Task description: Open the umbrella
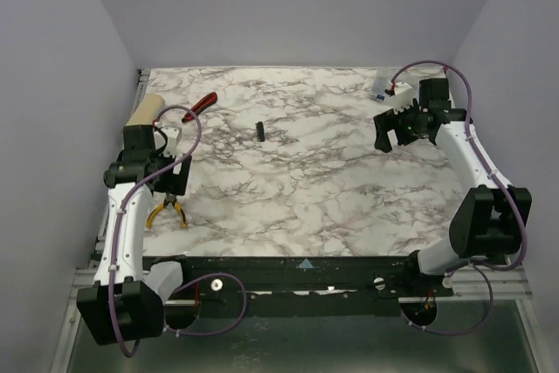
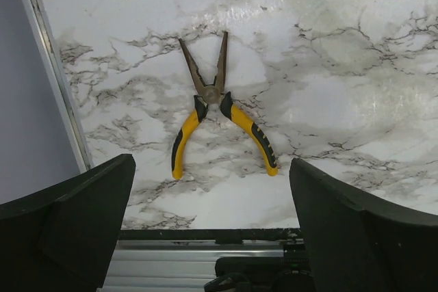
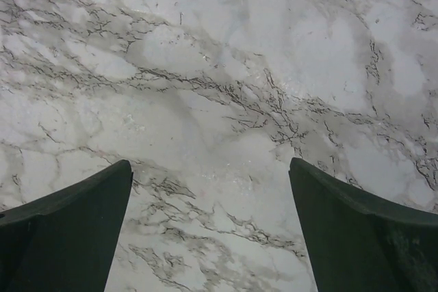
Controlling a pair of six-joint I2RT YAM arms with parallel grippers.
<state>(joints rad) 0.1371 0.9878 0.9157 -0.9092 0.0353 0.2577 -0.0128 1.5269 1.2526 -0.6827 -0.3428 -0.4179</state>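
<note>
The umbrella (image 1: 146,111) lies collapsed as a short pale roll at the far left edge of the table, its near end hidden behind my left arm. It shows in neither wrist view. My left gripper (image 1: 172,181) hangs nearer than the umbrella, open and empty, over the yellow-handled pliers. In the left wrist view the left gripper (image 2: 212,196) has its jaws wide apart, with nothing between them. My right gripper (image 1: 393,135) is at the far right, open and empty. In the right wrist view the right gripper (image 3: 211,196) frames only bare marble.
Yellow-handled pliers (image 2: 219,111) lie spread near the left front edge (image 1: 166,211). A red-handled cutter (image 1: 203,104) sits just right of the umbrella. A small black piece (image 1: 259,131) lies mid-table. A small blue-and-white item (image 1: 382,93) is at the back right. Walls enclose the table.
</note>
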